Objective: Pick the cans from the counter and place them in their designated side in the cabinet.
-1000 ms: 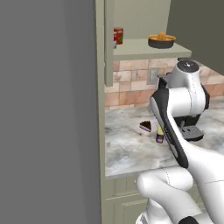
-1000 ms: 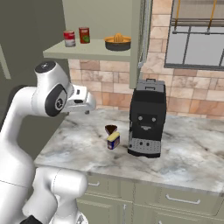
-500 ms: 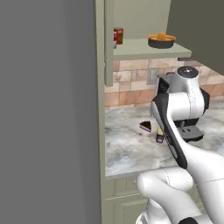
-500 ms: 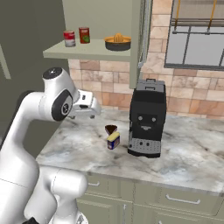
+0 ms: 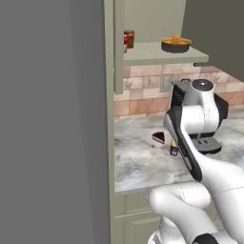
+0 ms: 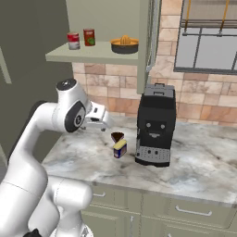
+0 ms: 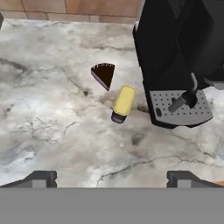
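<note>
I see the marble counter (image 7: 52,131) under the cabinet (image 6: 92,53), coffee machine (image 6: 155,125) at right. My gripper (image 7: 111,177) hangs released above the blue can (image 7: 123,103) (cake slice (image 7: 104,75) just beside). Red can (image 6: 73,40) sits shelved.

Red can (image 6: 89,37) upright on cabinet (image 6: 99,52) shelf, blue can (image 6: 120,149) on counter (image 6: 199,171)

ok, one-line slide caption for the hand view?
Open gripper above dark blue yellow-topped can beside dark cake wedge on marble counter.
</note>
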